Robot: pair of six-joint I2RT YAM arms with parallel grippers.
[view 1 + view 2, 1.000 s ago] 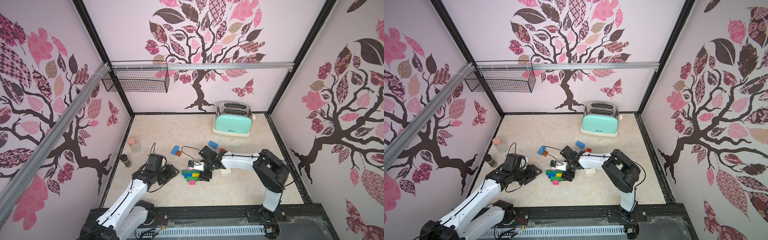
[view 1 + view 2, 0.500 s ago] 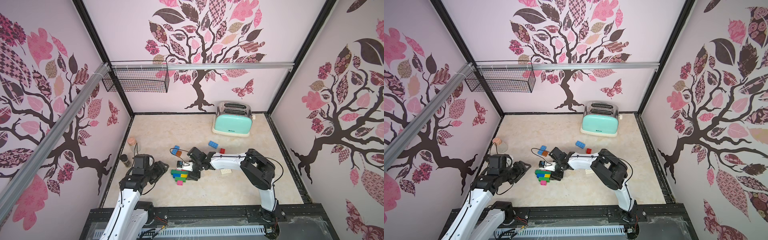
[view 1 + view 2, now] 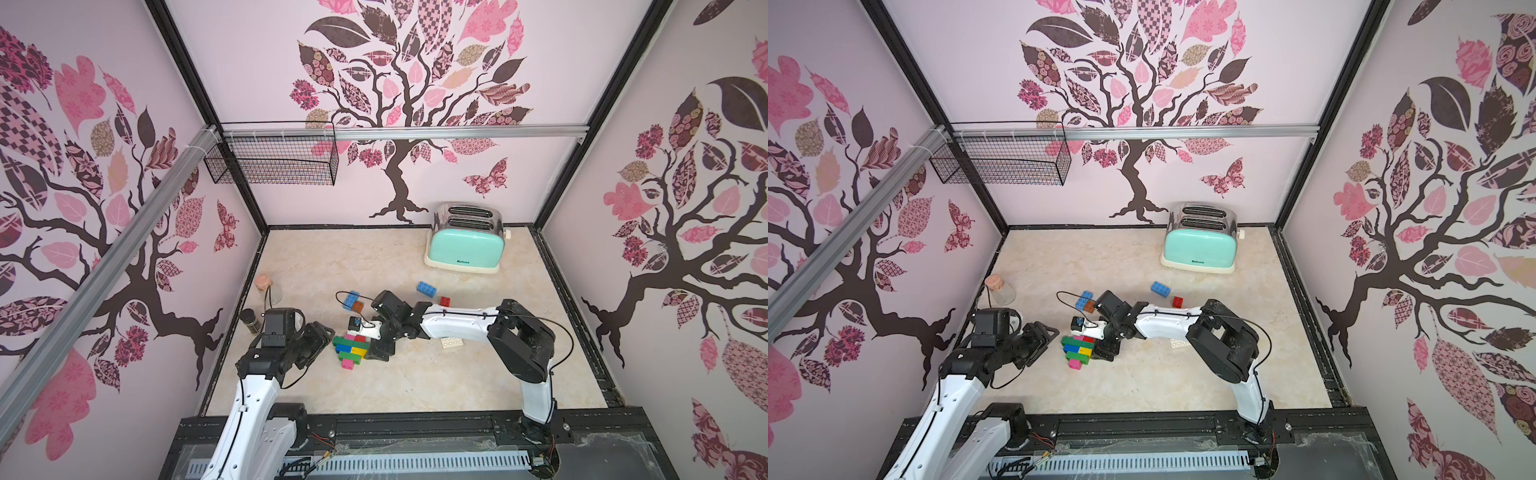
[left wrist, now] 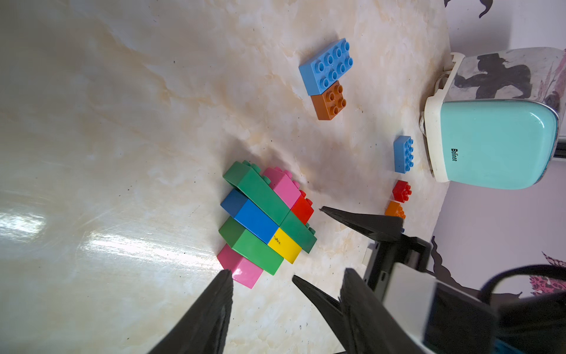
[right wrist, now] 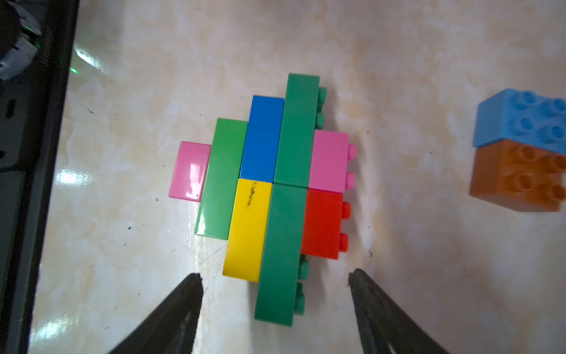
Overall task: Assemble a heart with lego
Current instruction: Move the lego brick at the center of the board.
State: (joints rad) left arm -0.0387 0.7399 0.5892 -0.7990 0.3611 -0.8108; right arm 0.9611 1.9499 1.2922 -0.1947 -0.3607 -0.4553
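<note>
A multicoloured plastic lego heart (image 3: 351, 348) lies flat on the cream marble-patterned tabletop (image 3: 374, 257), just below the middle of both top views. In the right wrist view it fills the centre of the frame. A pink square brick (image 5: 190, 171) forms its point. Next come a green bar, a blue and a yellow brick end to end, two long green bars, then a pink and a red brick at the wide end. The studs point sideways.

The right gripper (image 5: 274, 275) reaches in from the right of the top views and sits low at the heart's right edge. Its black fingers (image 5: 177, 315) stand wide apart at the bottom of the wrist frame. The end of one long green bar (image 5: 281, 254) lies between them with gaps on both sides, and the gripper has hold of nothing.

The left gripper (image 3: 326, 343) hovers just left of the heart, its jaws partly spread and empty. In the left wrist view one fingertip (image 4: 223, 282) comes very close to the pink square brick at lower centre; whether they touch is hard to tell.

Above the heart a light blue rectangular brick (image 3: 350, 298) touches a brown-orange square brick (image 3: 357, 307). Right of centre lie a second blue brick (image 3: 427, 289) and a small red brick (image 3: 445, 301). A cream flat plate (image 3: 452, 343) lies beside the right arm. A mint-green toaster (image 3: 465, 249) stands at the tabletop's upper right.
</note>
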